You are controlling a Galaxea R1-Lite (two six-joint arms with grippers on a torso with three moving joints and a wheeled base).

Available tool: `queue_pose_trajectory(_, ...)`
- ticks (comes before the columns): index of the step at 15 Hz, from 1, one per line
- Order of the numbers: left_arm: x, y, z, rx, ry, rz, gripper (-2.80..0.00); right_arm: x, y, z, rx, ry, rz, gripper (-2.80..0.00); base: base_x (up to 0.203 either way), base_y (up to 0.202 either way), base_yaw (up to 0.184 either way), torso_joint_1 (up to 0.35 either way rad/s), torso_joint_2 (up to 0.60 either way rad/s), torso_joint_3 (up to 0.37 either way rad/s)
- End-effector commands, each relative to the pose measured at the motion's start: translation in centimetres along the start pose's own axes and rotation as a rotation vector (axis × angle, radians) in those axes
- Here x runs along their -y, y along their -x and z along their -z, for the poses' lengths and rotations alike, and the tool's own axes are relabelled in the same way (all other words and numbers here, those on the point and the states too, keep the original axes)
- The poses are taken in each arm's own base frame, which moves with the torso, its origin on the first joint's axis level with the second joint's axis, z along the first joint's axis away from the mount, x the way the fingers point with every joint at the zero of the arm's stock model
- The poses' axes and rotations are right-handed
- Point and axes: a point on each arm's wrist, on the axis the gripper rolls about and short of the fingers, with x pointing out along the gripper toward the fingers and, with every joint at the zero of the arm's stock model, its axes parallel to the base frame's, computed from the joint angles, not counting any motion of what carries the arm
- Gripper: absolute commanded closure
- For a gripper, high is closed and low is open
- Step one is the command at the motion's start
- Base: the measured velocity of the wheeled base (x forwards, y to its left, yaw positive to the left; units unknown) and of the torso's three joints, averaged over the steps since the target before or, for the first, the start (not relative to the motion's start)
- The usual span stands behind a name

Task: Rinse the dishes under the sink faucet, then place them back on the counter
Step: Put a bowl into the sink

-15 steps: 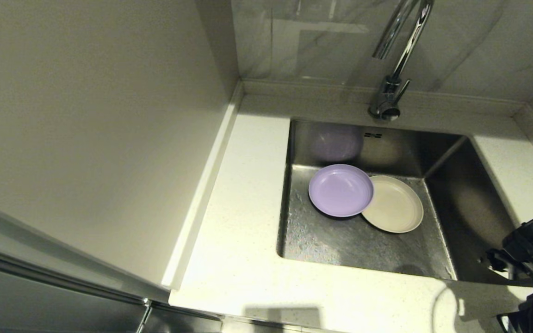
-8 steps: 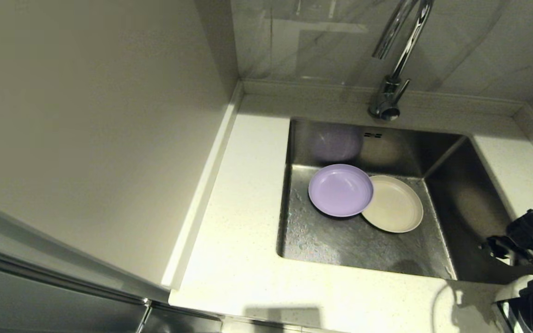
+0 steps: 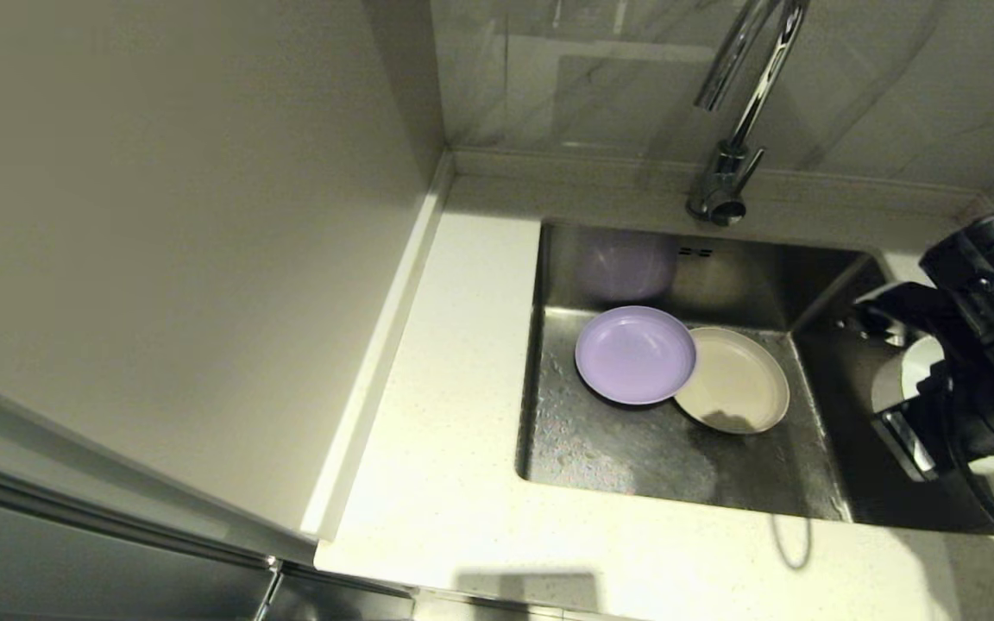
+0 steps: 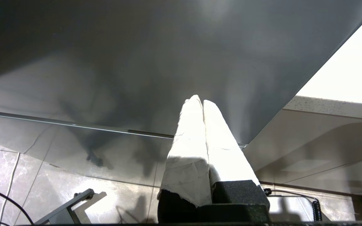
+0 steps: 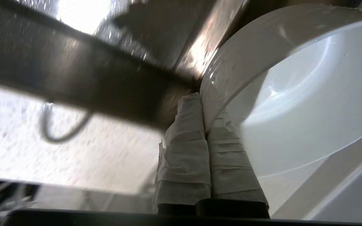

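Right gripper [image 5: 203, 103] pinches the white bowl's [image 5: 294, 94] rim at the sink's [image 3: 549, 267] three o'clock; purple plate [image 3: 635, 354] overlaps beige plate [image 3: 739, 379]. Left gripper [image 4: 202, 103] closed, empty. No writing visible.

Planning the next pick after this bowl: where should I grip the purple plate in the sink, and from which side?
Take the purple plate by its raised rim on the near-left arc, coming from above. It lies flat on the sink floor, and its right edge overlaps the beige plate, so that side is probably crowded. The right gripper is shut on the white bowl.
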Motion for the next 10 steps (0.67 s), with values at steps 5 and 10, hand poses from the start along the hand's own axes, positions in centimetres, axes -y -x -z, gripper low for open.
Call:
queue_pose_trajectory(5, 0.0, 0.0, 0.0, 0.003, 0.001, -0.001, 0.0, -2.3, -5.6, -7.8, 0.009, 0.162, 0.011, 0.0, 0.0, 0.0, 0.0, 0.0, 0.0, 0.0)
queue_pose_trajectory(10, 0.0, 0.0, 0.0, 0.003, 0.001, -0.001, 0.0, -5.6, -13.3, -11.2, -0.044, 0.147, 0.034, 0.0, 0.0, 0.0, 0.0, 0.0, 0.0, 0.0)
